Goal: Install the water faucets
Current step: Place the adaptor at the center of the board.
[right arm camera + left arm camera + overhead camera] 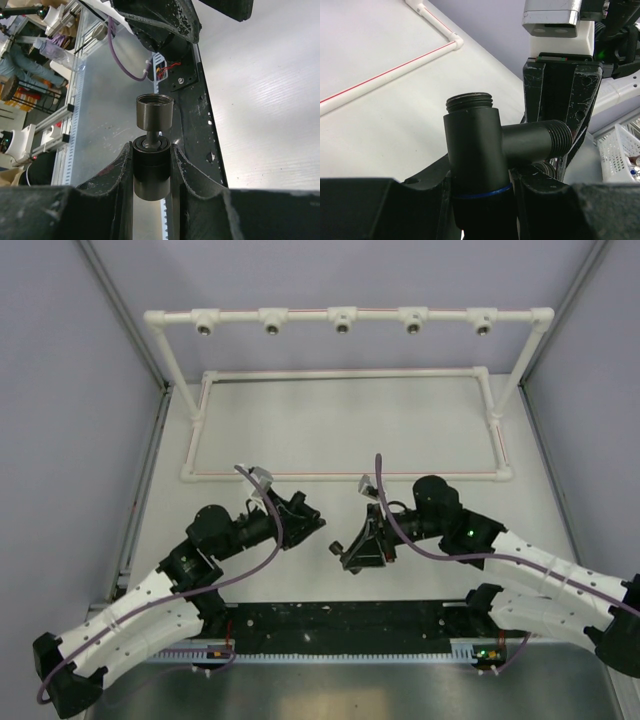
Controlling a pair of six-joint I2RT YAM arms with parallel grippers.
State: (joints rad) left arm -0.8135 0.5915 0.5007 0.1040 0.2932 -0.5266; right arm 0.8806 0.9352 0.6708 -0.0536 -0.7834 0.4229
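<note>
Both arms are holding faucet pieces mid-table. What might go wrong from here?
1. The left gripper and right gripper face each other closely; closing in may make them collide.
2. The T-shaped faucet has fine threads; starting them off-axis may cross-thread.
3. The stubby faucet is round, pinched only at its sides; it may twist or slip.

2 faucet pcs: 1 T-shaped pc (475, 150), 1 stubby pc (152, 172). 1 white pipe frame (345, 313) w/ 5 sockets (342, 327). 2 arms (150, 610).

Robotics lab cell, white table (350, 430), plain grey walls (60, 390), aluminium struts (125, 315), white pipe frame (340, 318) at the table's far edge.
</note>
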